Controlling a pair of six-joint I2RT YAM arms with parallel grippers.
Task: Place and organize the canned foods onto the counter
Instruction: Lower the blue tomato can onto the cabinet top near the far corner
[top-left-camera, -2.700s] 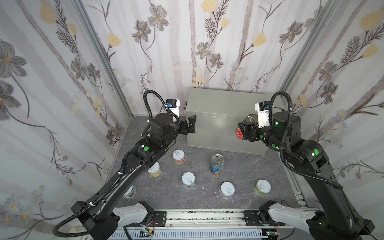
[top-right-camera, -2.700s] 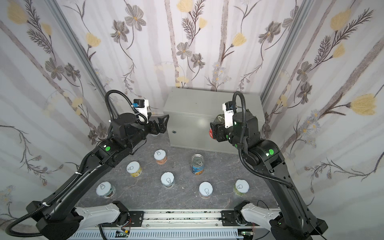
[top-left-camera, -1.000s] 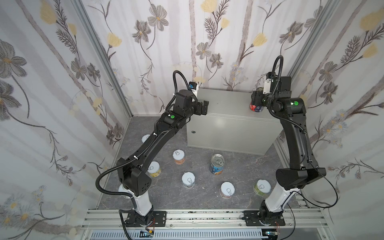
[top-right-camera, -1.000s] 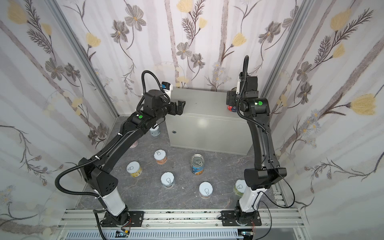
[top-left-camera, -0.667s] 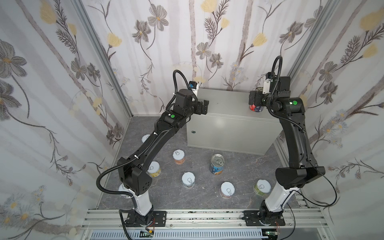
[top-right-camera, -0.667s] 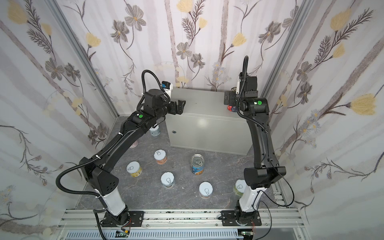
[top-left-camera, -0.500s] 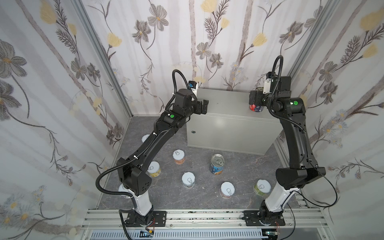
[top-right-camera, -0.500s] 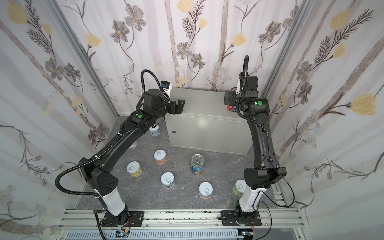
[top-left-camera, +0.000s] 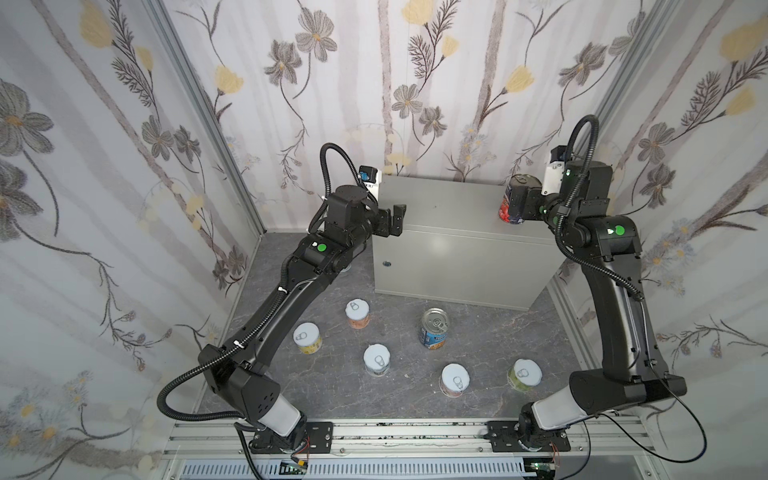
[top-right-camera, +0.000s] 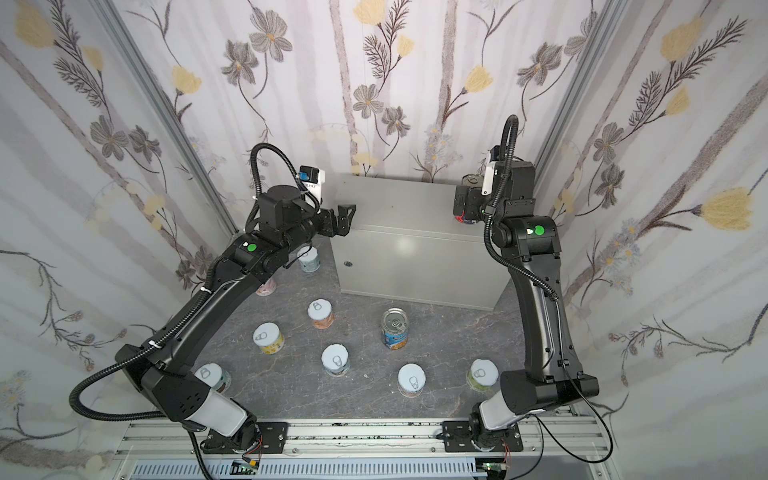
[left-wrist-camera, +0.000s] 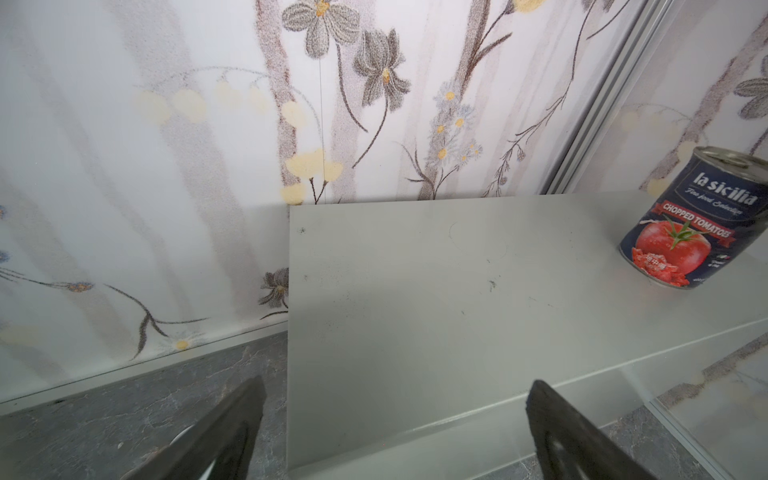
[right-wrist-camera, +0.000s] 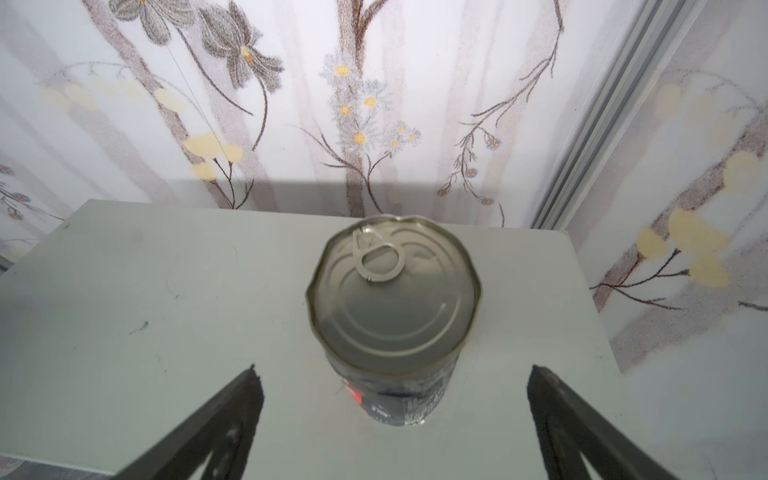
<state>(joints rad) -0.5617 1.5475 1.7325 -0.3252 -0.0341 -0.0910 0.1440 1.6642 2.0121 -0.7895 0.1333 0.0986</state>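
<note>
Floral-wallpaper booth, dark marbled floor (top-left-camera: 399, 399), grey counter (top-left-camera: 449, 208) against the back wall.

Progress: I'd call it one of ten done. The tomato can (left-wrist-camera: 690, 224) stands upright on the counter top, towards its right end.

Right gripper (right-wrist-camera: 393, 376): fingers spread wide, the can just ahead of them with no contact visible, nothing held.

Left gripper (left-wrist-camera: 395, 384): also wide open and empty, over the counter's left front corner.

Left to do: the blue soup can (top-left-camera: 433, 328) and eight short cans (top-right-camera: 335, 359) are all upright on the floor, two of them partly hidden by the left arm. Arranging a row up top has only just started.

Readable text on the tomato can: "la sicilia", "CHOPPED TOMATOES". The script line under the brand looks like "Fine food Selection", unsure. Floor labels are too small to read.
</note>
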